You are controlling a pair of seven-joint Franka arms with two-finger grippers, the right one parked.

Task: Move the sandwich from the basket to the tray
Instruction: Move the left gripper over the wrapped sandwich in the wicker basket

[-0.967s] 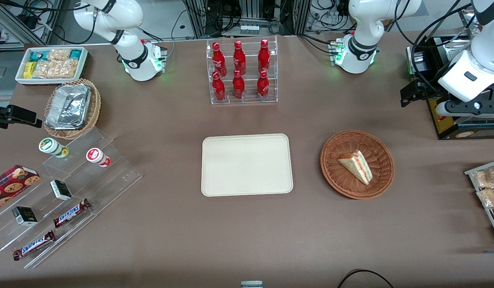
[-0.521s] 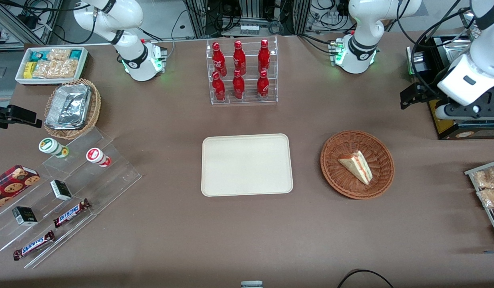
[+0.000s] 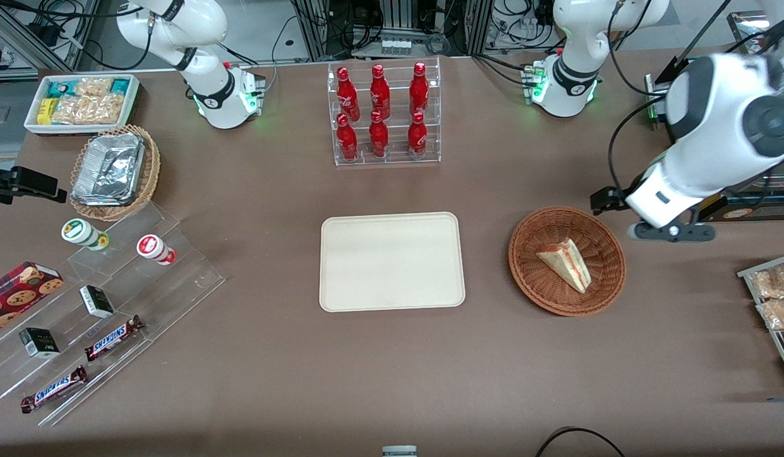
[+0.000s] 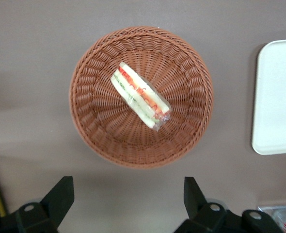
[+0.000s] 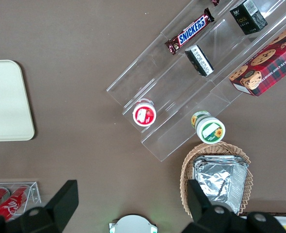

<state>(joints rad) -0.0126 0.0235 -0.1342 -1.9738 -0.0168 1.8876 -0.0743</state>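
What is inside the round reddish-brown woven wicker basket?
The basket holds one triangular white-bread sandwich, red and green filling showing; the weave beneath it is covered. The open gripper hovers beside the basket, nothing between its fingers.

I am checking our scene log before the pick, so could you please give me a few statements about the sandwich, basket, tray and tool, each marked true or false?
1. The sandwich lies in the basket. True.
2. The tray holds a sandwich. False: nothing lies on it.
3. The tool is open, its fingers spread wide. True.
4. The tool grips the sandwich. False: it hangs above the table beside the basket, apart from the sandwich.
5. The basket stands on the tray. False: it sits on the table beside the tray, toward the working arm's end.
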